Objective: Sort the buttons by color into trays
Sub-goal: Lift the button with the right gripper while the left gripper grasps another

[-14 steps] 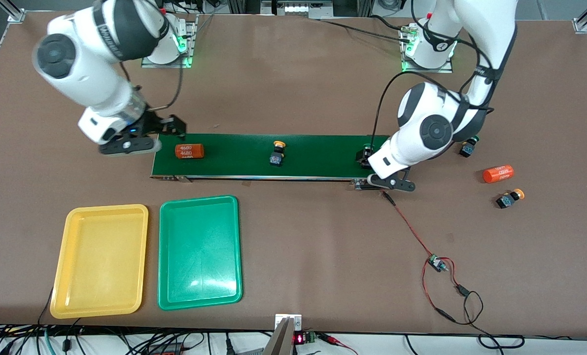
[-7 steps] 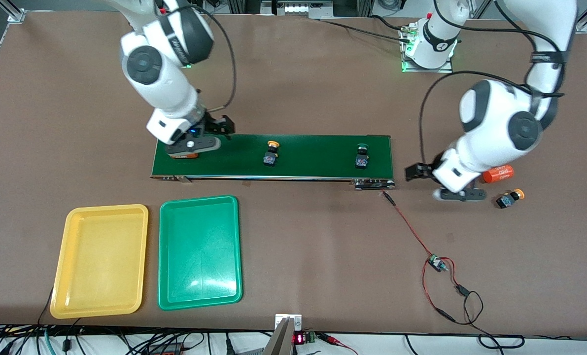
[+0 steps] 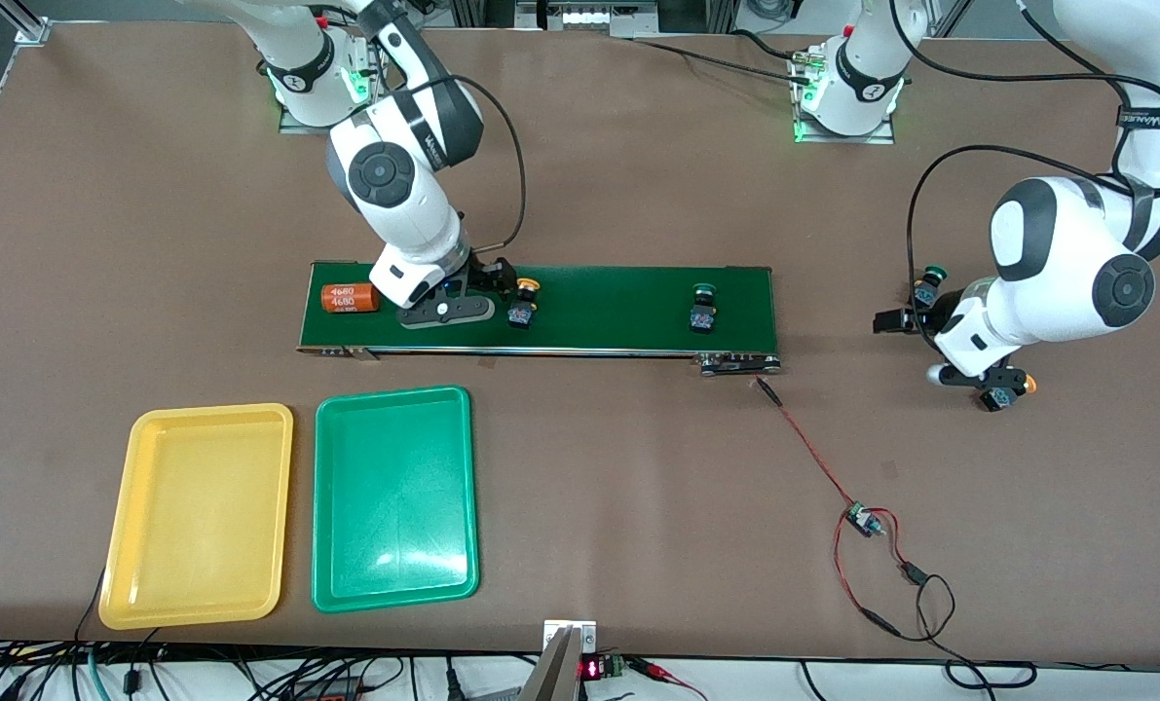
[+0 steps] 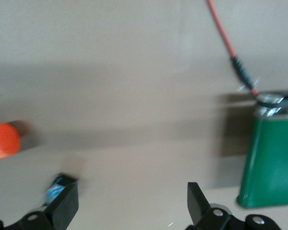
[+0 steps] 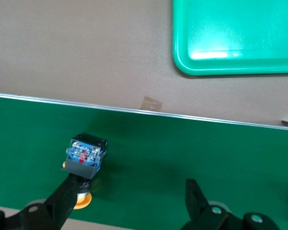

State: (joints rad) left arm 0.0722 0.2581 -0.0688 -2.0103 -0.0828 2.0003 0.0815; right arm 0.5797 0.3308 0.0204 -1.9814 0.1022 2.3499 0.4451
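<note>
The left arm (image 3: 1037, 263) hides most of a yellow-capped button (image 3: 1003, 394), perhaps lying on its side.

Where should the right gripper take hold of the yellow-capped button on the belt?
Probably on the black-and-blue body of the yellow-capped button, from above. It lies on its side on the belt, cap pointing toward the robots' bases, so the boxy body offers flat sides while the round cap could slip. The right gripper, open, is beside it.
</note>
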